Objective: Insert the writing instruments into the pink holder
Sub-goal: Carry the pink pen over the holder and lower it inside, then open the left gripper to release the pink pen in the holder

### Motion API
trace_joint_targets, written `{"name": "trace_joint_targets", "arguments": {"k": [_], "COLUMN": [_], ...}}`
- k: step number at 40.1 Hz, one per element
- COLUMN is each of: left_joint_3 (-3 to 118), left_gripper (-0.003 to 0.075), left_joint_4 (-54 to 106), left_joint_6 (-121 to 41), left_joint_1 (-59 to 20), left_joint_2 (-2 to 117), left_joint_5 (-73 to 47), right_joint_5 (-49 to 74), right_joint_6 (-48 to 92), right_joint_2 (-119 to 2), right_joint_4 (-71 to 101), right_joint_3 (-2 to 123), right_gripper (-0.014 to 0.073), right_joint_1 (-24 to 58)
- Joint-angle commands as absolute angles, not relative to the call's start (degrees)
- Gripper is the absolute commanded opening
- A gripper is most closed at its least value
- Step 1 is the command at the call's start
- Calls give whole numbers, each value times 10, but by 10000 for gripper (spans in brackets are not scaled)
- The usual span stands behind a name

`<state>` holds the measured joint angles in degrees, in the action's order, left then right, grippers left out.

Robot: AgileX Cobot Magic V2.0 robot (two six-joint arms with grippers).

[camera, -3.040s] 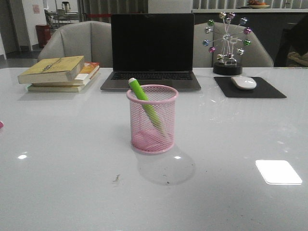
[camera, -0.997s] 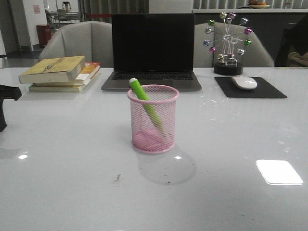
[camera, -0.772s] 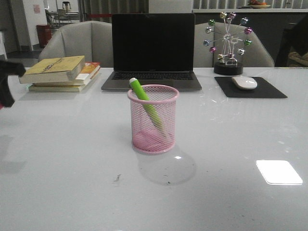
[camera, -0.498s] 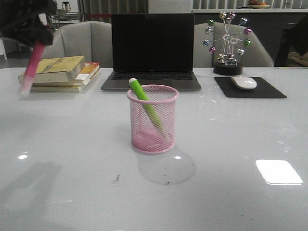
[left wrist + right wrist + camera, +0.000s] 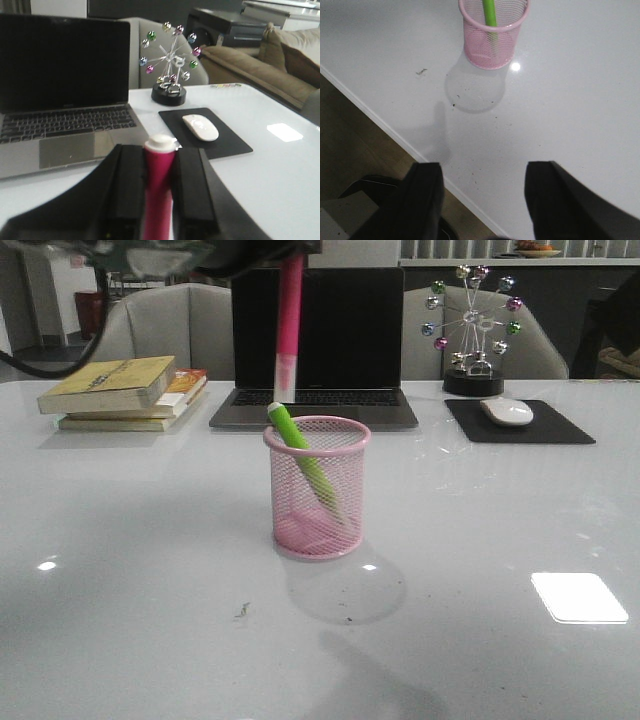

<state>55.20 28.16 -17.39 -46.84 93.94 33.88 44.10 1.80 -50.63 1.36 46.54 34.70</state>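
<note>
The pink holder (image 5: 317, 490) stands mid-table with the lime green marker (image 5: 300, 445) leaning inside it, white end up. Above the holder's back rim the magenta marker (image 5: 290, 325) hangs upright, its white end (image 5: 284, 390) pointing up and its lower end just over the green one. My left gripper (image 5: 285, 252) is shut on that magenta marker (image 5: 159, 195) at the top edge of the front view. My right gripper (image 5: 485, 170) is open and holds nothing; it hovers over the table's near edge, looking at the holder (image 5: 493, 35). It does not show in the front view.
Behind the holder sits an open laptop (image 5: 315, 340). A stack of books (image 5: 120, 390) lies back left. A white mouse (image 5: 507, 412) on a black pad and a ball ornament (image 5: 472, 330) are back right. The table's near edge (image 5: 380, 125) runs under my right gripper.
My left gripper came in from the far left holding the magenta marker, rose, and swung right until the marker hangs over the holder. The holder and green marker stayed put.
</note>
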Motion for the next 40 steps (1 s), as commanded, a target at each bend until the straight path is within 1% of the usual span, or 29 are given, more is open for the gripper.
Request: {"name": "trace_joint_targets", "arguments": {"k": [1, 10, 13, 16, 22, 25, 28, 33, 40], "left_joint_3": [574, 609, 612, 612, 612, 615, 628, 667, 717], "left_gripper": [92, 92, 118, 183, 393, 453, 459, 458, 458], "left_joint_4": [257, 257, 257, 257, 255, 248, 248, 244, 190], "left_joint_6": [-175, -175, -175, -175, -177, -187, -217, -240, -240], "left_joint_1": [-491, -493, -493, -493, -493, -493, -488, -465, -422], "left_joint_2": [952, 1031, 1043, 1049, 1047, 1031, 1004, 947, 872], "left_joint_5": [459, 473, 473, 464, 438, 396, 311, 79, -203], "right_joint_5": [406, 406, 406, 406, 406, 406, 406, 406, 406], "right_joint_6": [19, 19, 19, 19, 19, 19, 19, 19, 19], "right_joint_2": [-500, -500, -500, -500, -500, -500, -500, -500, -500], "right_joint_4": [9, 9, 9, 9, 9, 9, 9, 9, 9], "right_joint_3": [481, 481, 481, 481, 481, 481, 481, 481, 481], "right_gripper": [477, 477, 477, 477, 477, 477, 477, 477, 477], "right_joint_1": [345, 345, 345, 345, 345, 345, 345, 345, 345]}}
